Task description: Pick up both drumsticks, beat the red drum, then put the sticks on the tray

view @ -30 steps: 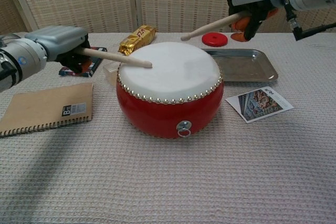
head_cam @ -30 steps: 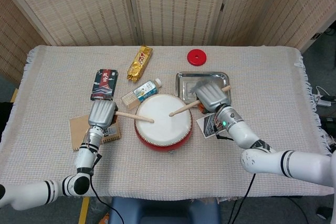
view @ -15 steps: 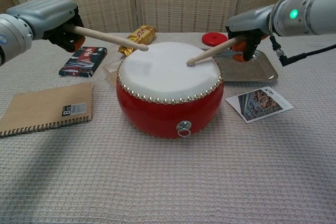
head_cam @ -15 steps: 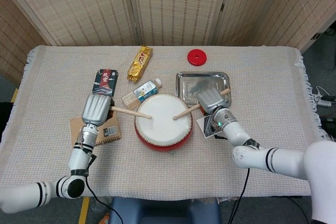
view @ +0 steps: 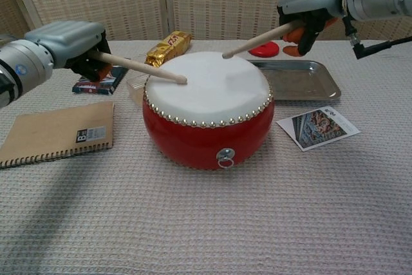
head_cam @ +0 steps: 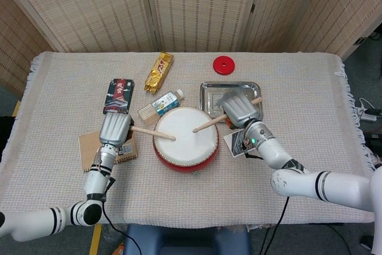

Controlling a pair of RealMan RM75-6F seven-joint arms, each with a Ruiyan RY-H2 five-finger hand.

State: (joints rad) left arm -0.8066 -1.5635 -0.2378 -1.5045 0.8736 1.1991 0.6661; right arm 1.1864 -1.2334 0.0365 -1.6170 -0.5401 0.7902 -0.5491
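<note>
I see the red drum (view: pixel 207 114) nearest me at the middle of the cloth-covered surface (view: pixel 257 223), its white skin facing up and a small metal ring on its front wall. At its 9 o'clock lies a brown spiral notebook (view: pixel 55 132) with a small label whose large letter reads "B"; the rest is too small to read. At the drum's 3 o'clock, just beside it, a printed picture card (view: pixel 318 127) lies flat.

My left hand (view: pixel 71 42) has its fingers wrapped around the left drumstick (view: pixel 145 69), whose tip rests on the skin just left of its centre. My right hand (view: pixel 308 6) grips the right drumstick (view: pixel 252 40) with curled fingers; its tip hangs just above the skin toward 1 o'clock, not touching.

Behind the card, at the drum's 2 o'clock, sits the steel tray (head_cam: pixel 210 91), and my right hand hovers over its near edge in the head view. Close against the drum at 11 o'clock lie a small bottle (head_cam: pixel 166 101) with a blue label and a clear box of sticks (head_cam: pixel 148 112). Further at 10 o'clock is a dark packet (head_cam: pixel 119 95) with red print I cannot read. Beyond, at 11 o'clock, a gold snack wrapper (head_cam: pixel 159 71) lies angled; its lettering is illegible. Farthest, a red disc (head_cam: pixel 223 64) sits at 1 o'clock.
</note>
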